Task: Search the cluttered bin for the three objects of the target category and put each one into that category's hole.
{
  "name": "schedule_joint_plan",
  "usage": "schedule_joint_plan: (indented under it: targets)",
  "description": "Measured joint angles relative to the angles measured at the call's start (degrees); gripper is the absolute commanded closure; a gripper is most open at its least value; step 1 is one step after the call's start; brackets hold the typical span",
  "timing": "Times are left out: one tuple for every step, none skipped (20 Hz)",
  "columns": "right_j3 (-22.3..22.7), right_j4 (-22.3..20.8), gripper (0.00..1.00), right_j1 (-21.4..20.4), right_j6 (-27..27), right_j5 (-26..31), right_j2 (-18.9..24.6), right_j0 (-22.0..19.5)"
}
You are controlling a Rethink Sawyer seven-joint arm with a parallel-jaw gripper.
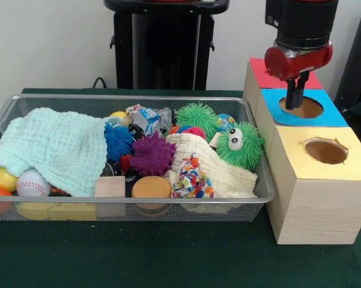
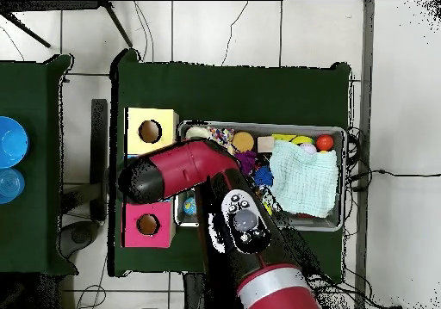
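Observation:
The wire mesh bin [image 1: 252, 111] holds a heap of toys. One crinkly clear packet with blue and red print [image 1: 145, 117] lies at the bin's back, between a blue spiky ball and a green spiky ball. I see no other such packet. My gripper [image 1: 295, 102] hangs to the right of the bin, right over the round hole in the blue-topped box [image 1: 327, 115], with its tips at the hole's rim. Nothing shows in it. In the overhead view the arm [image 2: 172, 172] covers the gripper and the blue box, and the bin's rim [image 2: 343, 135] shows.
A pale green cloth [image 1: 54, 147] covers the bin's left part and a cream cloth [image 1: 222, 174] lies at its right. A confetti-patterned bundle [image 1: 192, 177], a purple spiky ball [image 1: 151, 155] and a green googly-eyed toy [image 1: 241, 144] lie nearby. The yellow-topped box [image 1: 348, 159] and red-topped box [image 1: 259, 77] flank the blue one.

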Motion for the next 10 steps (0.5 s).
schedule_joint_plan:
  targets:
    - [1.7,0.1,1.00,-0.9,0.0,-1.9,0.1,0.1]
    - [3.3,0.1,1.00,-1.7,0.0,-3.2,0.2,0.2]
    - [4.9,0.0,1.00,-2.5,0.0,-4.5,0.2,0.3]
    - [6.6,0.0,1.00,-3.3,0.0,-5.6,0.1,0.5]
    - [8.3,0.0,1.00,-4.2,0.0,-6.7,0.1,0.7]
    - [10.0,0.0,1.00,-4.9,0.0,-7.6,0.1,1.1]
    - [11.7,0.0,1.00,-5.7,0.0,-8.4,0.0,1.4]
    - [12.8,0.0,1.00,-6.2,0.0,-8.7,0.0,1.8]
    - [14.0,0.0,1.00,-6.7,0.0,-9.0,-0.1,2.1]
    - [15.3,0.0,1.00,-7.2,0.0,-9.1,-0.1,2.6]
